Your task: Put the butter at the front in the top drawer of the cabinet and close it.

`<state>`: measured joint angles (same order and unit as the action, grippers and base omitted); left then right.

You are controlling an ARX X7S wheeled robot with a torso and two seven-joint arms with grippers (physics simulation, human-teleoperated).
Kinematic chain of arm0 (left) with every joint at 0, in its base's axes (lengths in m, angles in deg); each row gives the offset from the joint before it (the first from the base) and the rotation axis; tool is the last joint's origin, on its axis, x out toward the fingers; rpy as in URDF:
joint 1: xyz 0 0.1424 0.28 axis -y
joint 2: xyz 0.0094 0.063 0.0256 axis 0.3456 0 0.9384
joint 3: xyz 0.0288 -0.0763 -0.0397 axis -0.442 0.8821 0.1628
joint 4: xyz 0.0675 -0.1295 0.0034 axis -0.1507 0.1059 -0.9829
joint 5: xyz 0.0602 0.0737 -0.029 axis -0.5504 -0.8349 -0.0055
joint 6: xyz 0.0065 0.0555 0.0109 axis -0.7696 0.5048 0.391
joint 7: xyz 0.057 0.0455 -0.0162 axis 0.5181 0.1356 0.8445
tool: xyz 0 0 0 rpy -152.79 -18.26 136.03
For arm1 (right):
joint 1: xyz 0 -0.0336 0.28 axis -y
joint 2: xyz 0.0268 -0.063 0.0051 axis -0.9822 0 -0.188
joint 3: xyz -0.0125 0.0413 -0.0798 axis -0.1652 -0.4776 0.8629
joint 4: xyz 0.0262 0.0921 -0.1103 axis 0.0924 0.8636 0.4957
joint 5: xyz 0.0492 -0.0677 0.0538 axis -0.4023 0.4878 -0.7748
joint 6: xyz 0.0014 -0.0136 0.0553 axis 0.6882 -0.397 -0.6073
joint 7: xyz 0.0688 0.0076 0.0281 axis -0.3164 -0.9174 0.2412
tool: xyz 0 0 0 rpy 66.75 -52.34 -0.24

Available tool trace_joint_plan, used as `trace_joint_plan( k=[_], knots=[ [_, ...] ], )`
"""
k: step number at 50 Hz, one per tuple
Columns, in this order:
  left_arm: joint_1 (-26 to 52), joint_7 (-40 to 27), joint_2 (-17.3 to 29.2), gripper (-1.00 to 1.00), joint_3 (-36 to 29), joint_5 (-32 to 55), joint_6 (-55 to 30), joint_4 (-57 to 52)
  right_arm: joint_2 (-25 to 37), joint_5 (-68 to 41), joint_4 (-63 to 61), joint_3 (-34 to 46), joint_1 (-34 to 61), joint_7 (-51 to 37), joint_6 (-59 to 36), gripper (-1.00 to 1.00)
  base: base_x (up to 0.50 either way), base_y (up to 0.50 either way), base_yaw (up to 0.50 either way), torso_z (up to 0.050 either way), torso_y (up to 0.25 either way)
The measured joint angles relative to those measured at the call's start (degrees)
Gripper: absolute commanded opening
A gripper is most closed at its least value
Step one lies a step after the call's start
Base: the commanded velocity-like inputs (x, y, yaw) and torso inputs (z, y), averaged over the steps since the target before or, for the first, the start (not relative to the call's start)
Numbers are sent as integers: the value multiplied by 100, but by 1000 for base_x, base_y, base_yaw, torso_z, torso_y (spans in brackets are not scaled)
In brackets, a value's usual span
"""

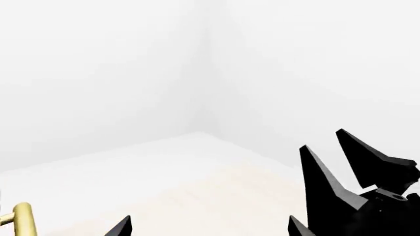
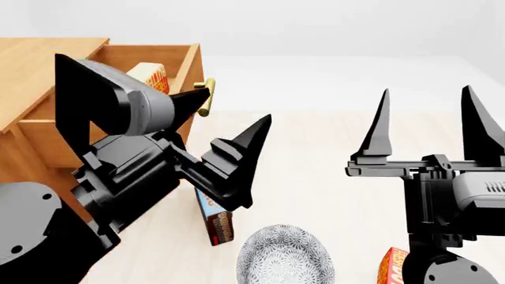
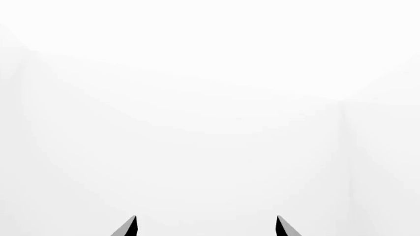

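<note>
Boxy wooden cabinet point(image 2: 32, 65) upper left, top drawer point(image 2: 188, 62) out holding red butter point(image 2: 151, 77); both pointed black grippers, left gripper point(image 2: 225, 127) and right gripper point(image 2: 430, 121), spread wide, empty.

Bright, even light w/ soft shadows, sharp renders throughout.

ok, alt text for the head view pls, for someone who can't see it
A butter carton sits inside the open top drawer of the cabinet. The empty left tool is open near the drawer's brass handle; the right tool is raised, open, empty.
</note>
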<state>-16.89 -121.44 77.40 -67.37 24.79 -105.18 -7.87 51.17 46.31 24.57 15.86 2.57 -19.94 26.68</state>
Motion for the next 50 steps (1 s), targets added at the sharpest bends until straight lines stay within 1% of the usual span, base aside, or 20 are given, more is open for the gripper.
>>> trace_joint_plan(
  k=[8, 20, 27, 34, 43, 50],
  knots=[
    [-386, 183, -166, 100, -10, -155, 37, -236, 26, -15, -22, -13, -36, -7, 16, 100, 0, 0, 0, 0, 0],
    [-927, 671, -357, 100, -29, -697, 61, -514, 65, -22, -29, -44, -75, -31, 33, 100, 0, 0, 0, 0, 0],
    [-1276, 1171, -440, 100, -129, -1386, 138, -724, 69, -15, -2, -42, -64, -48, 35, 100, 0, 0, 0, 0, 0],
    [-1641, 1613, -488, 100, -380, -2205, 327, -940, 78, -26, 5, -51, -69, -63, 39, 100, 0, 0, 0, 0, 0],
    [-2078, 1921, -518, 100, -858, -3185, 641, -1157, 77, -29, 24, -41, -48, -83, 34, 100, 0, 0, 0, 0, 0],
    [-2280, 2096, -514, 100, -1211, -3881, 971, -1082, 70, -20, 50, -19, -22, -96, 38, 100, 0, 0, 0, 0, 0]
  ],
)
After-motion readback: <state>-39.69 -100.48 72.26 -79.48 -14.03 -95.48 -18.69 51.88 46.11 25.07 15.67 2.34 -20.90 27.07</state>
